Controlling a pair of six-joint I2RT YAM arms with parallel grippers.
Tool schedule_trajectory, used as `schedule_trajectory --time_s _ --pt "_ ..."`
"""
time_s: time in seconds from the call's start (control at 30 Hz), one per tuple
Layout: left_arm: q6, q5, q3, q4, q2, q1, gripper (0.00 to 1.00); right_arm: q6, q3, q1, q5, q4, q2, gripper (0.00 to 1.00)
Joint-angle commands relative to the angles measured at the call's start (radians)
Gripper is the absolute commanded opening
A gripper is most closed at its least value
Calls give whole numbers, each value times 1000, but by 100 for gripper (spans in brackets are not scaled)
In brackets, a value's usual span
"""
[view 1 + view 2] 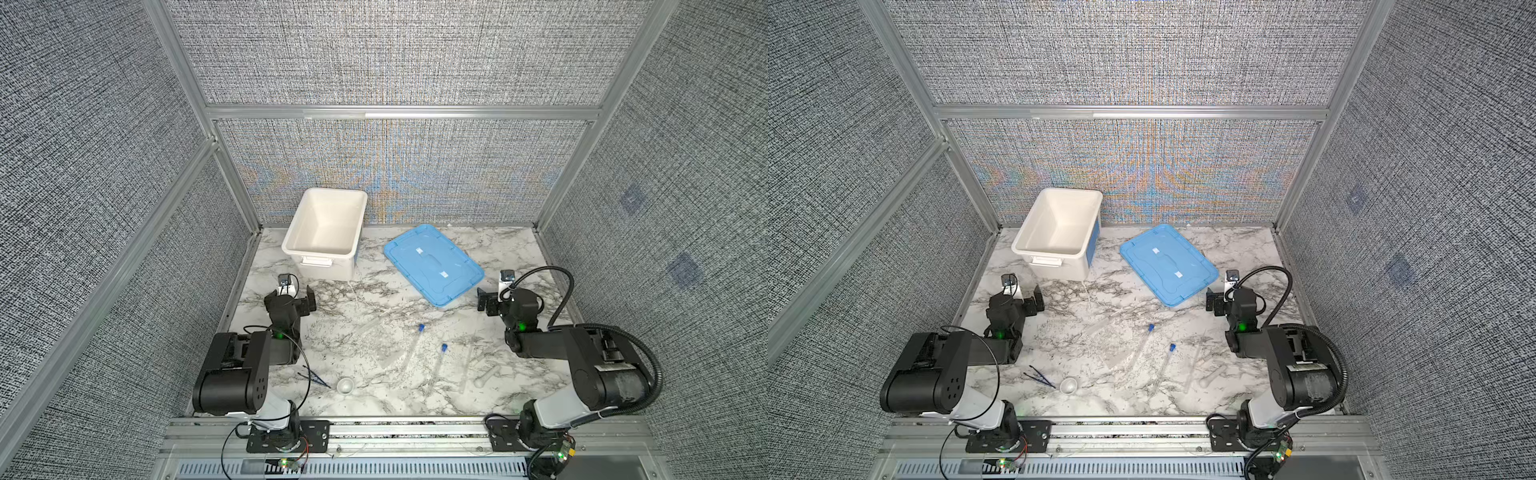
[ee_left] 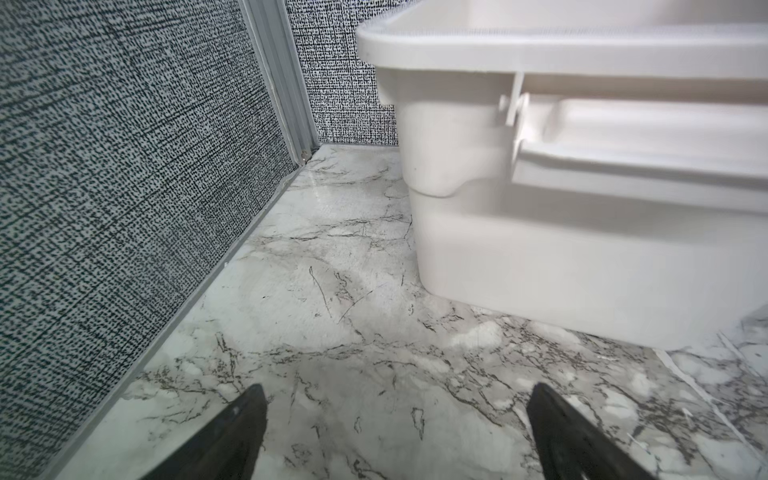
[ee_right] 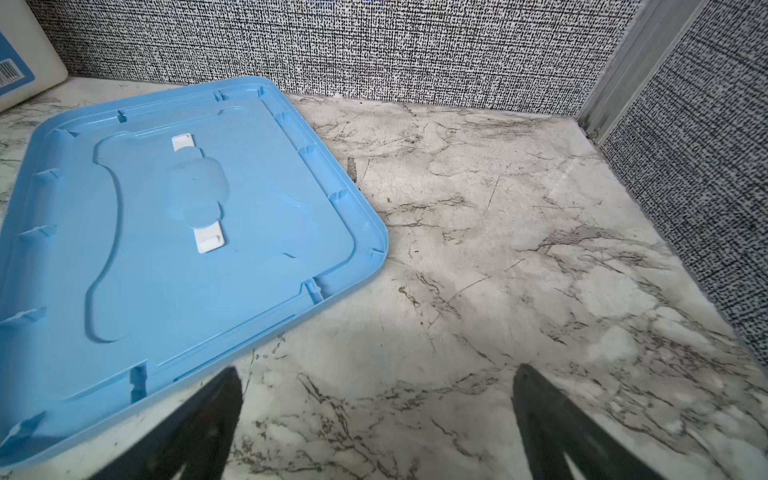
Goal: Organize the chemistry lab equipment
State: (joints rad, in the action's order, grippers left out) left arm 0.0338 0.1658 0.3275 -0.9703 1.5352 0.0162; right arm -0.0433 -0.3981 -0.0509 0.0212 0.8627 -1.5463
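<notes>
Two clear tubes with blue caps (image 1: pixel 440 361) are seen lying at lower centre of a top view. The dark tweezers (image 1: pixel 316 378) and small round dish (image 1: pixel 345 385) lie to their lower left on the table (image 1: pixel 374 299), and pale plastic pieces (image 1: pixel 485 377) to their right. The white tub (image 1: pixel 318 252) at upper centre appears empty, with the blue lid (image 1: pixel 432 266) set beside it. The left hand (image 2: pixel 395 388) and right hand (image 3: pixel 378 370) are held spread and empty, well apart from the items. A first pick is judged pending; a reach toward the lower frame and a low, narrow pinch would be required.
</notes>
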Motion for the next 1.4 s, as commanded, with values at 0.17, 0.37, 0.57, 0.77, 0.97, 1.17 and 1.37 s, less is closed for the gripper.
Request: schedule_trajectory --time_s 0.17,0.37,0.57,0.77,0.97,1.17,1.37 --pt "3 6 3 -27 1 1 99 6 2 1 -6 2 3 99" --pt "3 5 2 -28 0 0 99 7 3 1 -6 1 3 99" --pt "4 4 3 -26 2 0 99 7 2 2 -6 1 3 99" --pt "6 4 3 -25 -1 -1 99 7 3 2 -7 1 3 99" --pt "13 53 19 132 -164 2 99 34 -4 13 9 -32 35 99" --pt "127 7 194 698 -497 25 99 228 -273 28 160 -698 258 99" --pt "390 -136 279 977 -705 42 99 559 -552 82 352 -1357 427 99"
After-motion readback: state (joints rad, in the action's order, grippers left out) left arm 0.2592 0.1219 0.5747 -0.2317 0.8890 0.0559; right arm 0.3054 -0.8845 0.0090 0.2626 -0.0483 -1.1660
